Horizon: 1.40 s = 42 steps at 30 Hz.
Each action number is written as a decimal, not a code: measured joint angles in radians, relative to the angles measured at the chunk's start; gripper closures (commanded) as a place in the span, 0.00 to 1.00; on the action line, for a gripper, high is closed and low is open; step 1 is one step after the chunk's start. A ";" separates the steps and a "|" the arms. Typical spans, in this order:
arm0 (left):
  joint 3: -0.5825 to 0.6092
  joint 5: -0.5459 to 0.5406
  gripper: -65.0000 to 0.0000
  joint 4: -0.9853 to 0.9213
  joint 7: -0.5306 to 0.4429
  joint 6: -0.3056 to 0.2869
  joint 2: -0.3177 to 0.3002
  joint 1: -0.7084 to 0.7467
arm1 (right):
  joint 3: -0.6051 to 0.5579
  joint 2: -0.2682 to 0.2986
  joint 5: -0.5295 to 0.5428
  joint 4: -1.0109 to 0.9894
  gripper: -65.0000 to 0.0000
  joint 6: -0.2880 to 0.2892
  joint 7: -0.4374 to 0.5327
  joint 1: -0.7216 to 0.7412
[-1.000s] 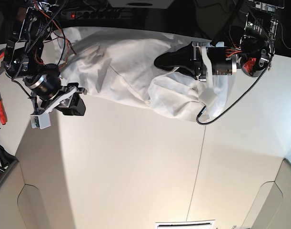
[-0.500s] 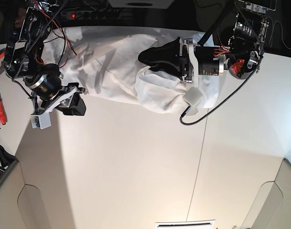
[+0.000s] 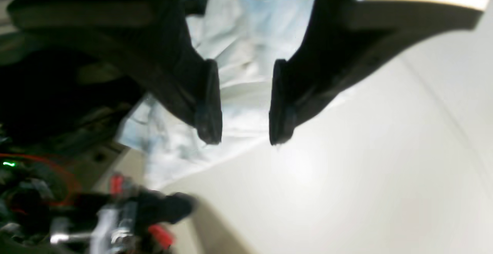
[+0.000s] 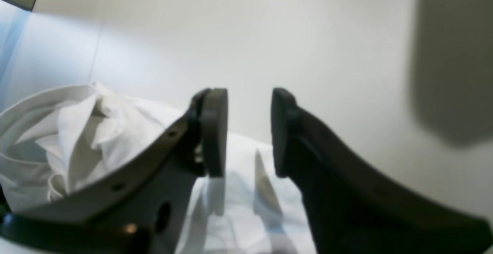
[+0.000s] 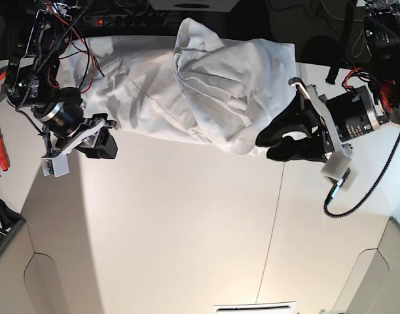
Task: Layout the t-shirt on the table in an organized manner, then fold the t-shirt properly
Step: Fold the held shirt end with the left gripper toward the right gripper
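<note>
the t-shirt is seen heaped along one edge of the table, bunched and deeply creased, with one part folded back over the rest. the table's thin dark seam is seen crossing the bare surface in the base view.

left gripper: in the base view the fingertips are located just beside the edge of the heap, at the side of the cloth nearest this arm. in the left wrist view the left gripper is shown with its two dark fingers set clearly apart. an open gap is visible between the pads, and no cloth is pinched in it. the t-shirt is seen through and beyond the gap, with bare table to one side of the fingers. this view is blurred, so contact between the fingertips and the cloth cannot be determined.

right gripper: in the base view it is positioned at the opposite end of the heap, close to the edge of the cloth. in the right wrist view the right gripper is shown with its fingers parted by a moderate gap. nothing is held between the pads. the t-shirt is seen below and to one side of the fingers, with a bunched, rimmed fold beside one finger and flatter cloth under the gap. bare table is seen beyond the fingertips.
</note>
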 measured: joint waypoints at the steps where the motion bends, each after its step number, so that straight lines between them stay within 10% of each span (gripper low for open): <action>1: 0.003 0.026 0.52 -0.027 0.000 0.001 0.000 0.012 | 0.000 0.000 0.000 0.000 0.70 0.000 0.000 0.000; 16: 0.221 0.277 0.51 -0.185 -0.119 0.001 0.000 0.033 | 0.000 0.000 0.003 0.000 0.70 0.002 0.001 0.000; 24: 0.225 0.443 0.98 -0.185 -0.201 0.021 0.000 0.030 | 0.000 0.000 0.002 0.000 0.70 0.002 0.000 0.000; 29: 0.225 0.458 1.00 -0.185 -0.201 0.025 0.000 0.030 | 0.000 0.000 0.002 0.000 0.70 0.002 0.000 0.000; 42: 0.225 -0.158 1.00 -0.055 0.003 0.005 -0.001 0.030 | 0.000 0.000 0.002 0.000 0.70 0.002 0.000 0.000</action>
